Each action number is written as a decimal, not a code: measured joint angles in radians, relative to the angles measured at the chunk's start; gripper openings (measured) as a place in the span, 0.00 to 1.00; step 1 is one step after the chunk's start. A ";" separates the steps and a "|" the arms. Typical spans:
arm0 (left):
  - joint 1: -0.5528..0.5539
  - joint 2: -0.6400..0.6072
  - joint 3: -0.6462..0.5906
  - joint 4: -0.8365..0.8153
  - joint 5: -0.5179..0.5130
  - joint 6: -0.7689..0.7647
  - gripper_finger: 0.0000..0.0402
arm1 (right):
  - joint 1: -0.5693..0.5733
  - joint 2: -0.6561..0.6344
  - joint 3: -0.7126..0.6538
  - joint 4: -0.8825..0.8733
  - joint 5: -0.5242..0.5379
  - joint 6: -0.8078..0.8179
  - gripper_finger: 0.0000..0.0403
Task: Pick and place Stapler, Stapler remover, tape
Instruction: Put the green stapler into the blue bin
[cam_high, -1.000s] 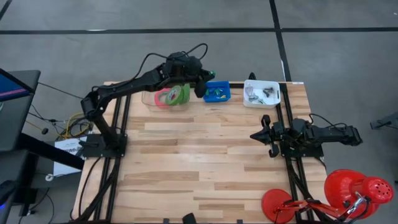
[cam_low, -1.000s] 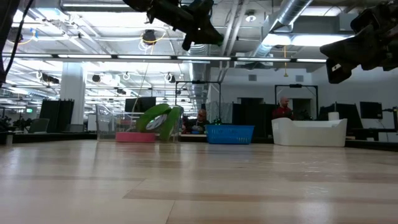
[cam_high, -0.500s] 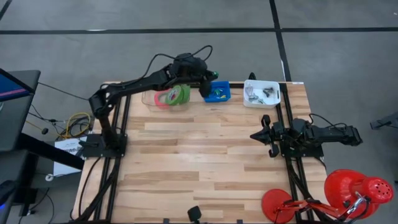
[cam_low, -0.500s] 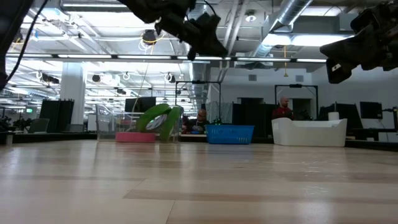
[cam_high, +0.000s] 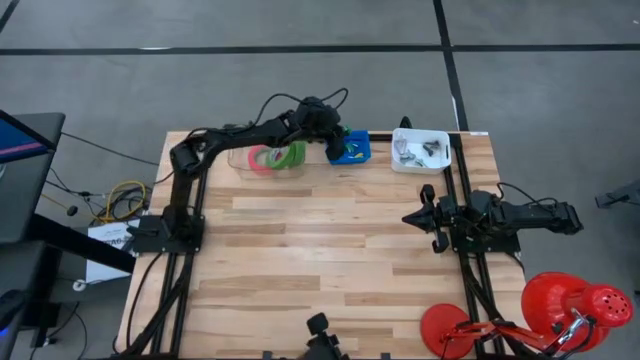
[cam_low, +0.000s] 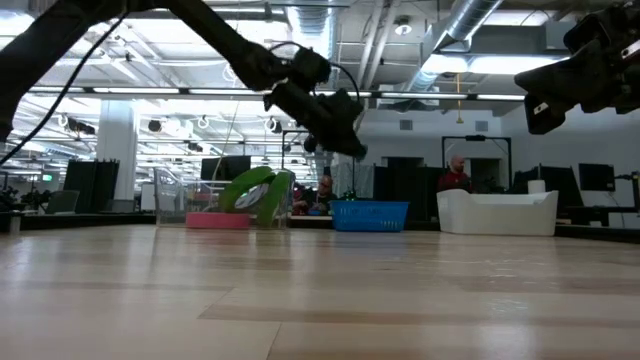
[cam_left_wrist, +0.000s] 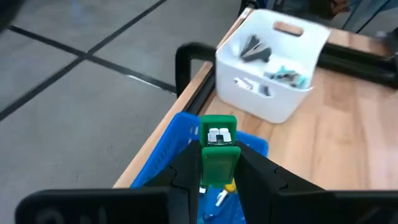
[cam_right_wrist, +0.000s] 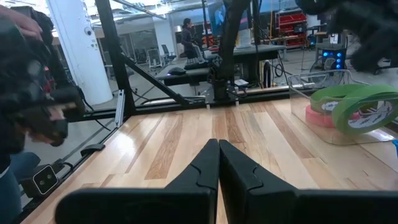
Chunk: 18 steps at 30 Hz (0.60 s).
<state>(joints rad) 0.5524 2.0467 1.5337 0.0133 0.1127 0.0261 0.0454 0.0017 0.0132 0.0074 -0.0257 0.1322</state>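
Left gripper clamped on a green stapler remover, poised above the blue bin at the table's far edge. Beside it, tape rolls in a clear tray; white bin on the other side. Right gripper pressed together, idle over the table's right edge.

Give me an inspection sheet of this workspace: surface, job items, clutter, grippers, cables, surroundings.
Surface: wooden table, planked.
Job's things: tape rolls in clear bin; green stapler remover held over blue bin; white bin holds metal items.
Clutter: red lamp at table corner.
Grippers: left gripper shut on the remover; right gripper shut, empty, waiting at the table's right edge.
Cables: bundle on floor left of the table.
Surroundings: person in background.
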 joint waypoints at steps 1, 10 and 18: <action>0.001 0.013 0.000 0.008 0.000 0.000 0.18 | 0.000 0.000 0.000 0.000 0.000 0.000 0.00; 0.002 0.069 -0.003 0.013 0.000 -0.006 0.18 | 0.000 0.000 0.000 0.000 0.000 0.000 0.00; -0.002 0.070 -0.005 0.012 0.000 -0.008 0.19 | 0.000 0.000 0.000 0.000 0.000 0.000 0.00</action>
<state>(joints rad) 0.5503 2.1170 1.5288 0.0254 0.1131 0.0185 0.0453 0.0017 0.0132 0.0074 -0.0257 0.1321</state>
